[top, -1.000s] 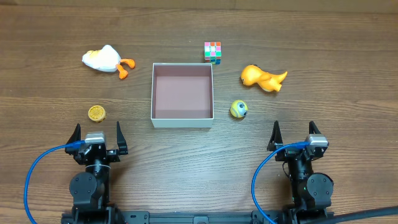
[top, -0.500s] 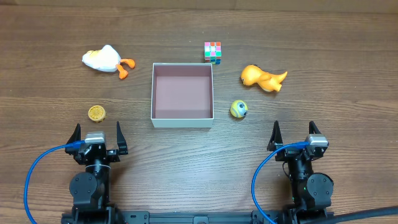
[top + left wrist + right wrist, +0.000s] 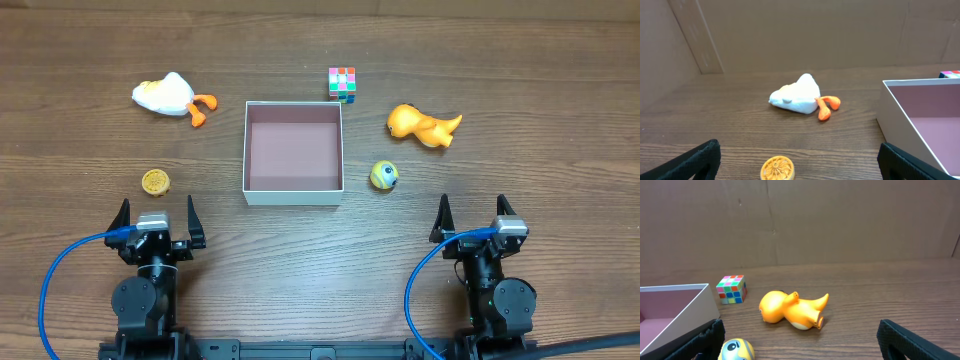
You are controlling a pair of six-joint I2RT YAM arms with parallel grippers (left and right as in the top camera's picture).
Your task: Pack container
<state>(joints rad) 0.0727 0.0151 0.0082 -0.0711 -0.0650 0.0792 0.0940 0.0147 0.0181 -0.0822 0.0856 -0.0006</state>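
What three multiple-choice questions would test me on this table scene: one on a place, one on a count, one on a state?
1. Where is the puzzle cube relative to the container?
A. inside it
B. just beyond its far right corner
C. to its left

2. How many toys lie outside the container?
A. three
B. five
C. seven

3. What state is the container in?
A. empty
B. half full
C. lidded

Answers:
1 B, the overhead view shows the cube just past that corner.
2 B, they are the white duck, yellow disc, cube, orange animal toy and yellow ball.
3 A, only its bare pink floor shows.
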